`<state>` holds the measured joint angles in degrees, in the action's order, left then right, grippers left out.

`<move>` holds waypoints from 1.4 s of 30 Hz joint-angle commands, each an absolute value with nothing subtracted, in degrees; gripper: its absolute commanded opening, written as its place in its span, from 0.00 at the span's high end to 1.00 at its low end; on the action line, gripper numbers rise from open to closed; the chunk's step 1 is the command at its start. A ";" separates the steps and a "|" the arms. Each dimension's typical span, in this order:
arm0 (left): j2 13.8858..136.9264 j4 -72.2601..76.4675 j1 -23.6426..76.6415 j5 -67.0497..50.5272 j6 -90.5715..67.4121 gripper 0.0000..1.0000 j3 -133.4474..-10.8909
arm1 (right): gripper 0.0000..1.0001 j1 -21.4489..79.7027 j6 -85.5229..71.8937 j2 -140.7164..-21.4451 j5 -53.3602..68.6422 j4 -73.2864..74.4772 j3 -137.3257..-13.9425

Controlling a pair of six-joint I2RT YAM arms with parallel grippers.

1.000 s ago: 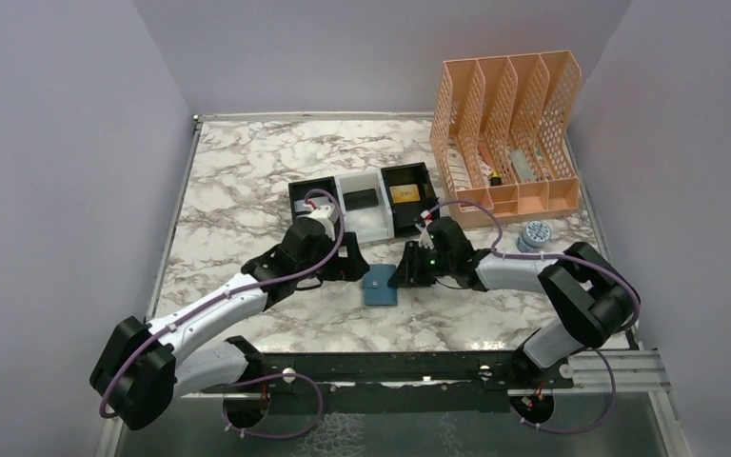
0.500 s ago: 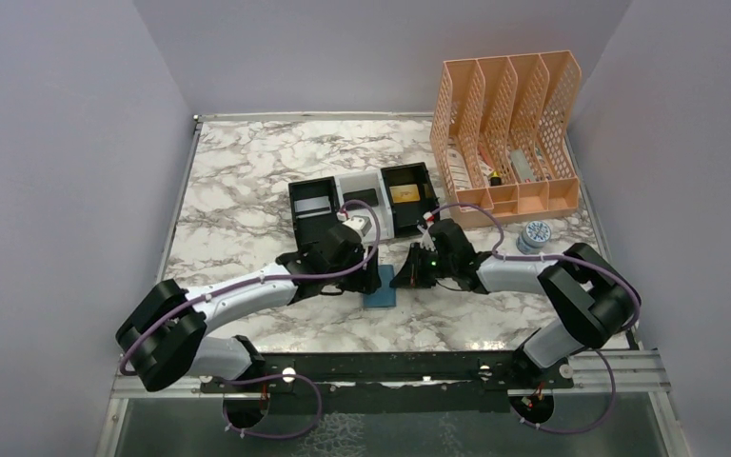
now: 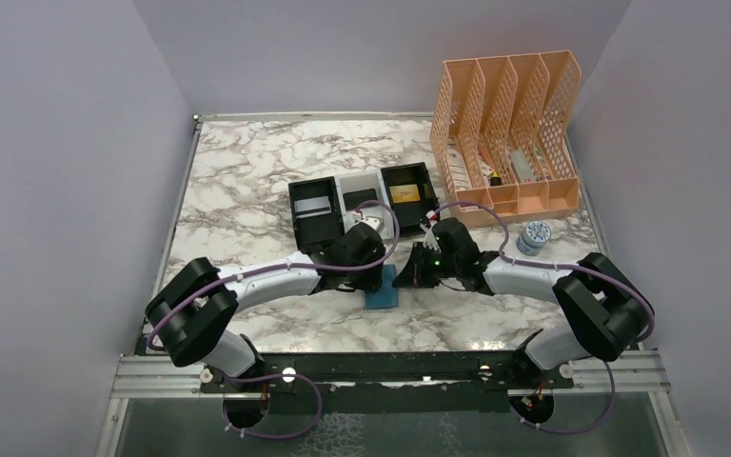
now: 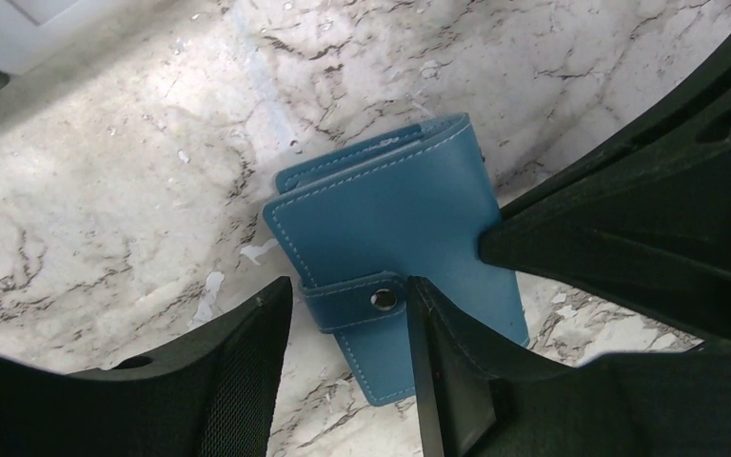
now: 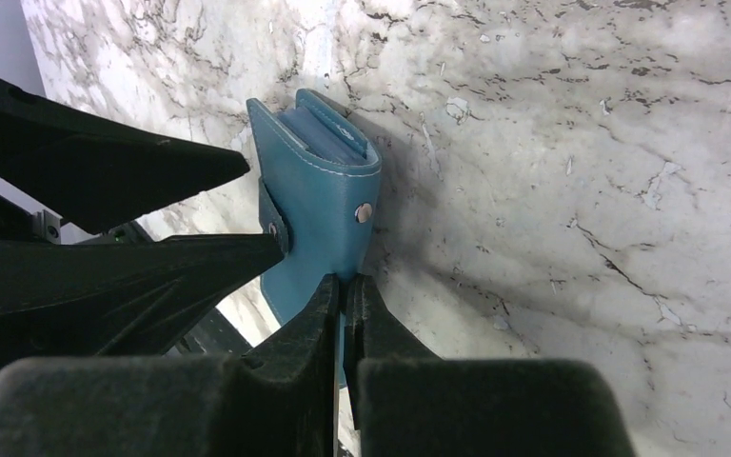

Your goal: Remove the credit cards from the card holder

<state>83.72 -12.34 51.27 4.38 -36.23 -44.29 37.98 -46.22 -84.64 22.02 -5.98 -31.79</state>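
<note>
One closed blue card holder (image 4: 390, 228) is being handled from both sides.
It is resting on the marble table (image 3: 247, 181) near the three-compartment tray (image 3: 316, 231). The right gripper (image 5: 343, 286) is pinching its edge, fingers pressed together. The left gripper (image 4: 347, 290) is closing its two fingers either side of the single snap strap (image 4: 343, 309). Three cards are showing in the tray: one grey card (image 3: 314, 205), one black card and one gold card (image 3: 403, 194).

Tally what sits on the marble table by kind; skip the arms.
Teal-blue snap-strap card holder: 1
Black-and-white three-compartment tray: 1
Credit cards showing in tray: 3, silvery-grey card, black card, gold card
Peach mesh file organiser: 1
Small round blue-white tub: 1
Total: 7
</note>
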 commanded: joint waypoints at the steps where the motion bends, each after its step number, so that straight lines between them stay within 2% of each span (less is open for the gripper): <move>1: 85.99 -12.49 52.23 4.35 -35.38 0.50 -47.89 | 0.99 38.12 -45.62 -82.30 22.01 -4.27 -33.01; 4: 87.13 -12.16 52.55 2.73 -34.84 0.48 -48.46 | 0.99 38.10 -45.53 -82.14 21.63 -3.46 -33.20; 10: 88.60 -13.79 53.13 3.94 -34.69 0.52 -49.10 | 0.99 38.09 -45.55 -82.08 21.30 -3.11 -33.22; 30: 86.18 -17.33 53.19 5.33 -32.23 0.87 -49.12 | 0.99 38.07 -45.24 -80.75 18.73 -1.24 -33.53; 34: 85.09 -17.42 53.15 5.65 -32.29 0.90 -48.39 | 0.99 38.08 -45.43 -80.42 18.30 -1.22 -33.29; 37: 84.69 -17.44 53.09 5.71 -31.84 0.96 -48.28 | 0.99 38.10 -45.51 -80.23 18.04 -1.30 -33.27; 41: 84.80 -17.47 53.16 5.37 -32.11 0.96 -48.25 | 0.99 38.11 -45.52 -80.31 18.10 -1.41 -33.39; 42: 85.02 -17.37 53.18 5.59 -32.26 0.91 -48.41 | 0.99 38.10 -45.51 -80.43 18.11 -1.44 -33.35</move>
